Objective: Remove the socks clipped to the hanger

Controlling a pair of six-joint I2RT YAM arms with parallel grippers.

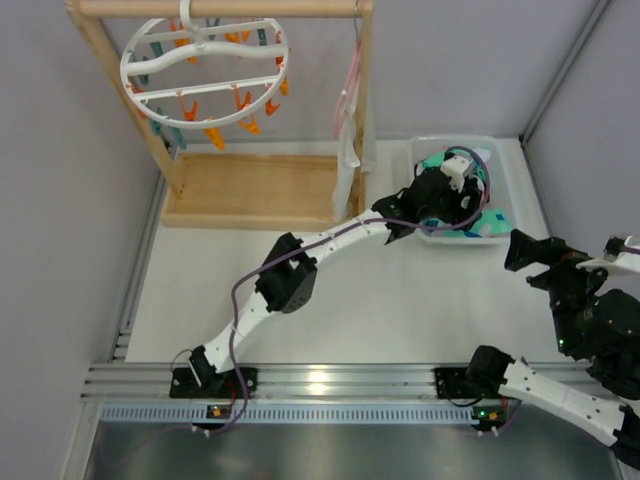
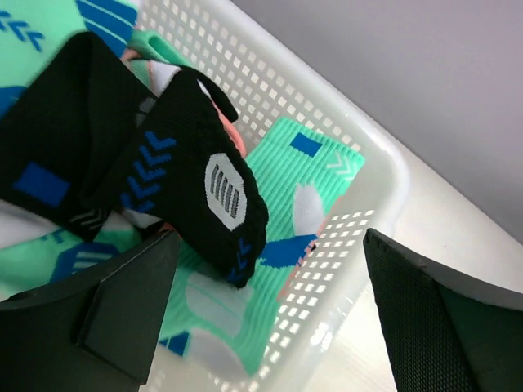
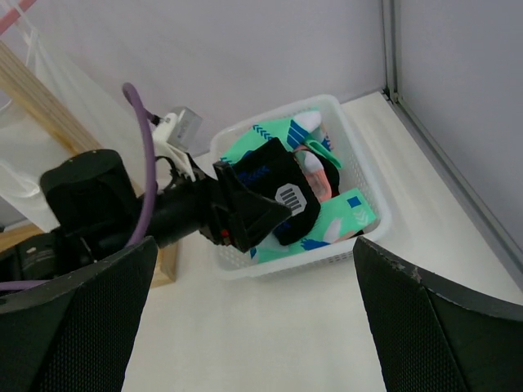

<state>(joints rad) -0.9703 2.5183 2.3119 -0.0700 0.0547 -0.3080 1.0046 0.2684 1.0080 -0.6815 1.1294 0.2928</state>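
The white ring hanger (image 1: 205,75) hangs at the back left with orange and teal clips; I see no sock on it. The socks lie in a white basket (image 1: 505,165): a black one with blue chevrons (image 2: 188,163), mint-teal ones (image 2: 315,171) and a bit of salmon-pink (image 3: 315,175). My left gripper (image 2: 271,245) is open and empty just above the socks, over the basket's near side (image 1: 462,205). My right gripper (image 3: 255,245) is open and empty, off the table's right side (image 1: 520,250), facing the basket (image 3: 327,257).
The hanger hangs from a wooden rack with a flat base (image 1: 250,190). A long white and pink cloth (image 1: 348,130) hangs at the rack's right post, next to the basket. Grey walls close in left and right. A metal rail (image 1: 320,380) runs along the near edge.
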